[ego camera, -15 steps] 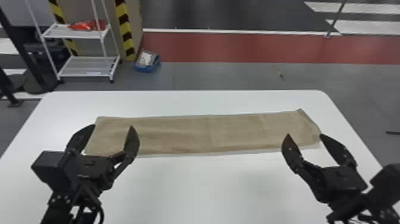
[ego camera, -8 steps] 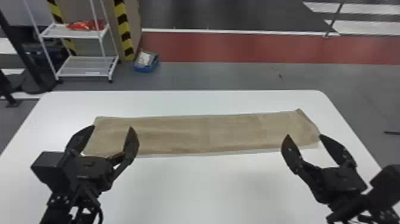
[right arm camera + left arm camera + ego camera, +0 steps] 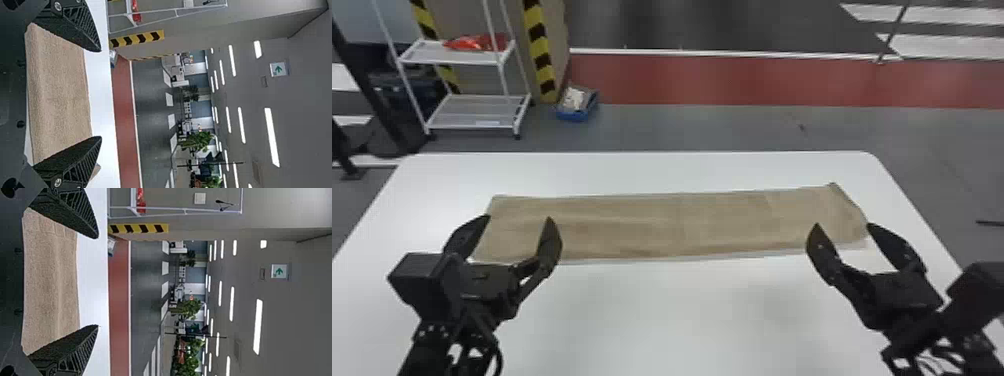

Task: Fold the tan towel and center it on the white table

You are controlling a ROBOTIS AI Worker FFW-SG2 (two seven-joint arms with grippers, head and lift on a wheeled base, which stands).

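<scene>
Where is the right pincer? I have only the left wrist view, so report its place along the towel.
Observer: In the head view, the right pincer is open at the right end of the towel.

Operator: Now tell me whether that end reaches the table's right edge.

Observer: It doesn't; a bare strip of white table lies between that end and the right edge.

Operator: Describe the shape of that end.

Observer: It slants: the far corner stops farther left than the near part.
</scene>
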